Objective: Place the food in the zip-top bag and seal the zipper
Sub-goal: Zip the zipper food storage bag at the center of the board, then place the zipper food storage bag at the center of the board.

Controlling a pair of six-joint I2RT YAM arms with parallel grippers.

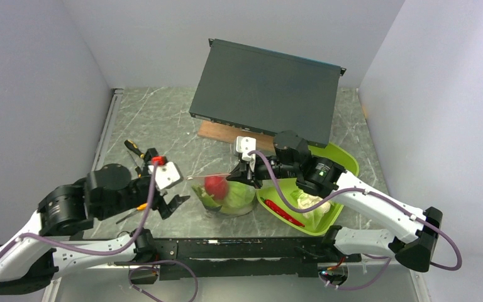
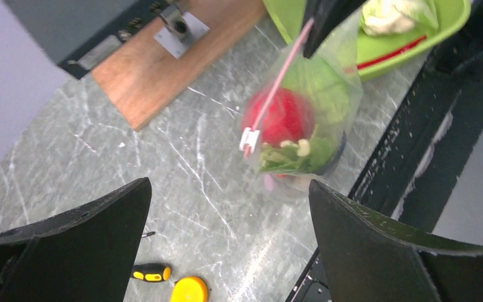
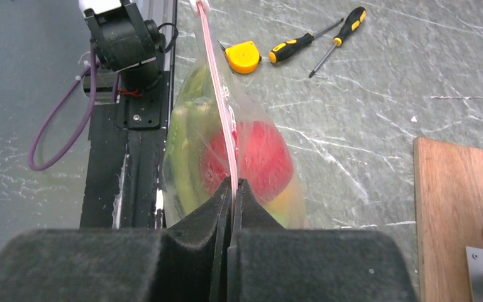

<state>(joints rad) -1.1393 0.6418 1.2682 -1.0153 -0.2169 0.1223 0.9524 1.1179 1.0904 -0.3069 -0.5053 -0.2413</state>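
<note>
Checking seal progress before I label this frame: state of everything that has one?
zip-top bag: held up by its mouth, tomato and greens inside
zipper: looks closed along visible length, slider at free end
right gripper: fingers shut on zipper
left gripper: fingers open, holding nothing
cauliflower: in tray, not bagged
chili: in tray, not bagged

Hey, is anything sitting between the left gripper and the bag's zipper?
Nothing visible. The open left gripper faces the zipper across bare table; the screwdriver and yellow tape measure lie behind its fingertips, out of the path. The right gripper pinches the zipper's other end.
</note>
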